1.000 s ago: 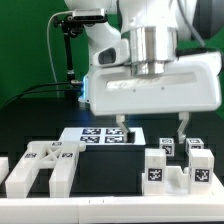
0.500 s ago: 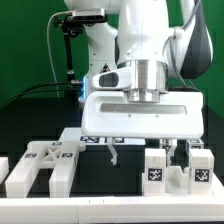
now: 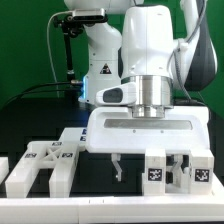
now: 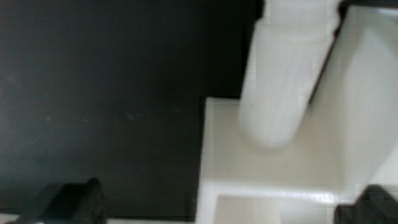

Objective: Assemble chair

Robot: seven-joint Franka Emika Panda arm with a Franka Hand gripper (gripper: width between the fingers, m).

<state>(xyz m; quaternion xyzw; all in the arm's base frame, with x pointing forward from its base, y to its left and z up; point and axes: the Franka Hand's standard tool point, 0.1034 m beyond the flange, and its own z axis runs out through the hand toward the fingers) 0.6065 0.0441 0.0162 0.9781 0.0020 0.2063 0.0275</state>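
Note:
The chair lies in loose white tagged parts along the table's front. A forked slab (image 3: 40, 166) sits at the exterior view's left, and several tagged blocks (image 3: 157, 170) stand at its right. My gripper (image 3: 148, 168) hangs low over the right-hand blocks, open, one finger (image 3: 118, 168) over bare table and the other finger (image 3: 179, 165) among the blocks. In the wrist view a round white leg (image 4: 285, 80) lies on a white slab (image 4: 306, 160) between the spread dark fingertips (image 4: 71, 205). My gripper (image 4: 228, 206) holds nothing.
The marker board (image 3: 72, 137) lies on the black table behind the forked slab, mostly hidden by my hand. A black camera stand (image 3: 66, 50) rises at the back left. A white ledge (image 3: 100, 208) runs along the table's front edge.
My hand has come down steadily from above the marker board to just over the right-hand blocks. The jaws stayed open and the parts have not moved.

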